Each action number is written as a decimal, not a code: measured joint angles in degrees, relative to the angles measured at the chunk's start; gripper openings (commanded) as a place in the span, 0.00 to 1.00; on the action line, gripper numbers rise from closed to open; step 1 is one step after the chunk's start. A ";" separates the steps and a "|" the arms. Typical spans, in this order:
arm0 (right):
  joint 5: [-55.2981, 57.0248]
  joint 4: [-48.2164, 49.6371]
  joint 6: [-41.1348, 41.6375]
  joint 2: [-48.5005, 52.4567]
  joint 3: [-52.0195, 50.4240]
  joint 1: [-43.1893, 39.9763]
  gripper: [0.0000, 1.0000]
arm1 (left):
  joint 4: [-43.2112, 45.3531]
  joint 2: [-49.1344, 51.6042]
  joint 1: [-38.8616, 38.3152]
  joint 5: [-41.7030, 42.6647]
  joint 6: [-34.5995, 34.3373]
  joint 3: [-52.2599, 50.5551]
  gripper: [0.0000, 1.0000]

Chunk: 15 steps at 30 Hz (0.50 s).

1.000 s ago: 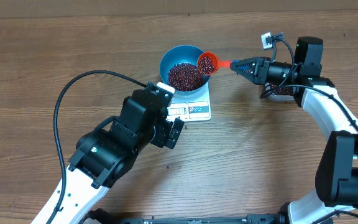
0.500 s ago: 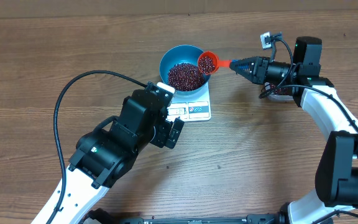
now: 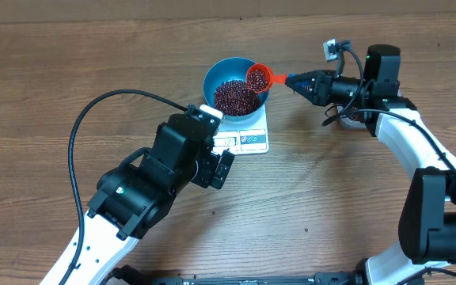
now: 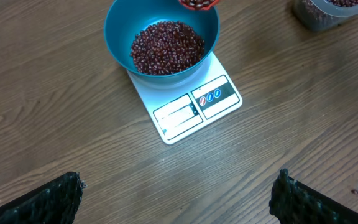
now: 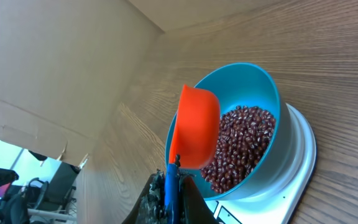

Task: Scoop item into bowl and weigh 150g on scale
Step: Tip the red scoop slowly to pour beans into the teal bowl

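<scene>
Now the beans point(image 3: 236, 96) lie as a loose dark red-brown heap of small oval grains, covering the bottom of the blue bowl point(image 3: 212, 75) and leaving its smooth upper wall bare. The bowl stands on the white scale point(image 3: 248, 140), covering the far part of the platform. The display window and label panel on the near edge stay clear, but the display cannot be read. More beans sit in the orange scoop point(image 3: 257, 77), which hangs over the bowl's right rim. From the right wrist camera the scoop's rounded back shows, tipped toward the bowl's inside. The right gripper point(image 3: 293, 79) is pressed together on the scoop's handle. The left gripper point(image 4: 179, 202) hangs above the counter point(image 3: 70, 63) on the near side of the scale with its fingers spread wide, holding nothing. A clear tub point(image 4: 334, 12) with more beans stands at the top right of the left wrist view, well apart from the scale.

Compared with a second ago, the scoop has shifted a little farther in over the bowl, and the right arm has come in with it. The left arm, bowl and scale lie as before, and the heap looks unchanged.
</scene>
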 measured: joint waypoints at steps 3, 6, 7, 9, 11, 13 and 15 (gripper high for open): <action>1.64 0.17 0.00 0.00 0.00 0.81 0.04 | 0.00 0.00 0.00 0.00 0.00 -0.02 0.99; 4.46 0.61 0.00 0.00 0.00 1.70 0.04 | 0.00 0.00 0.00 -0.02 0.00 0.00 1.00; 5.01 0.63 0.02 0.00 0.00 1.86 0.04 | 0.00 0.00 0.00 0.00 0.00 0.00 0.99; 7.32 0.63 -0.07 0.00 0.00 2.58 0.04 | 0.00 0.00 0.00 0.00 0.00 0.00 0.99; 9.16 0.85 -0.07 0.00 0.00 3.02 0.04 | 0.00 0.00 0.00 -0.02 0.00 0.00 0.99; 10.71 0.92 -0.79 0.00 0.00 3.43 0.04 | 0.00 0.00 0.00 0.00 0.00 0.00 1.00; 11.52 1.01 -2.19 0.00 0.00 3.74 0.04 | 0.00 0.00 0.00 0.00 0.00 0.00 0.99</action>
